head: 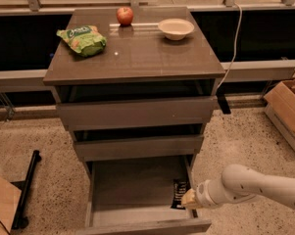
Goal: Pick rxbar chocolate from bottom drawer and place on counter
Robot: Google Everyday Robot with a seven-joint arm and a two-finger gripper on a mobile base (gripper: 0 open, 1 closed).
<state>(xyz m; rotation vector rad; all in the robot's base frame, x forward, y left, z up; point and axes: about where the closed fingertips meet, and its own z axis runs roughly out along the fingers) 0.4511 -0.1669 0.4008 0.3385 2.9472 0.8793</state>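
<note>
The rxbar chocolate is at the bottom drawer, at the right-hand side, toward the front. Its long axis runs up and down. The gripper is at the bar's near right corner, with the arm reaching in over the drawer's right wall. Whether the gripper has hold of the bar cannot be told. The counter stands well above, with bare surface at its front.
</note>
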